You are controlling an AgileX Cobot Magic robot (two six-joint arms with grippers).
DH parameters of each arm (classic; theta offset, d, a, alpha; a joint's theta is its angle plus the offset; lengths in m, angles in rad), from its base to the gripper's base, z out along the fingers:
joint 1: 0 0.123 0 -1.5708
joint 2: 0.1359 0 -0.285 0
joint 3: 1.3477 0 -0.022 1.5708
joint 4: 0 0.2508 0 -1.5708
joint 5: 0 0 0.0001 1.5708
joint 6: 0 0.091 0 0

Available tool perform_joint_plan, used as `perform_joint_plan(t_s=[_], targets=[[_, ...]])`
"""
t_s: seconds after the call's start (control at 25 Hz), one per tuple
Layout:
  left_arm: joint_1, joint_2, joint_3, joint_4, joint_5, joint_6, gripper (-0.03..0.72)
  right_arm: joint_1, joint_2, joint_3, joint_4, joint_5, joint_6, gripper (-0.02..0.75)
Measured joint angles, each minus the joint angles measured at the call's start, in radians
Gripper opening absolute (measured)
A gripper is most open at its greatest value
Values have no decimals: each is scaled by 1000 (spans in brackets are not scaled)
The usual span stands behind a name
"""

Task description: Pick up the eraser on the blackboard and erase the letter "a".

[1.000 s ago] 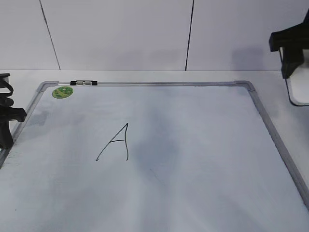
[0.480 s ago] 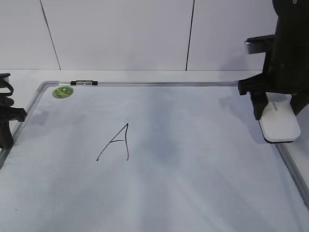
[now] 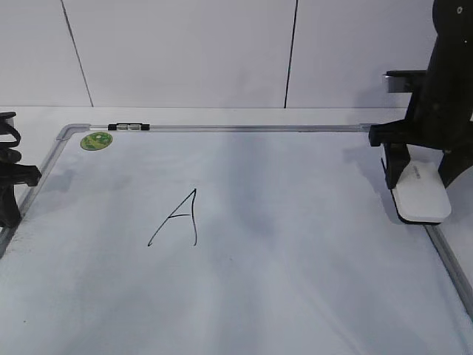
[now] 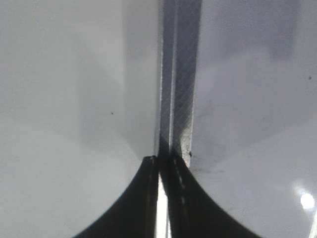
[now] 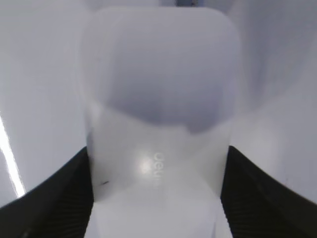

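Note:
The blackboard [image 3: 295, 244] is a white dry-erase board lying flat, with a silver frame. My right gripper [image 3: 421, 180] is shut on the white eraser [image 3: 423, 200], which is held above the board's right edge. In the right wrist view the eraser [image 5: 158, 114] fills the frame between both fingers of the right gripper [image 5: 158, 198]. No lowercase letter "a" shows anywhere; only a tall capital "A" [image 3: 177, 220] is on the board. My left gripper [image 3: 9, 211] is shut and empty at the board's left edge, its tips [image 4: 161, 159] over the frame rail [image 4: 181, 74].
A round green sticker [image 3: 96, 140] sits in the board's far left corner. A small black and silver clip [image 3: 129, 127] lies on the far frame rail. A white panelled wall stands behind the table.
My right arm came in from the upper right with the eraser and lowered it toward the board's right edge. The left arm has not moved.

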Motion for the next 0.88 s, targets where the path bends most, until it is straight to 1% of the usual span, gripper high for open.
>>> perform_joint_plan(t_s=[0.48,0.88], targets=[[0,0,0,0,0,0,13,-2,73,-4,19,-2,-18,569],[0,0,0,0,0,0,13,-2,106,-40,22,-7,-22,569]])
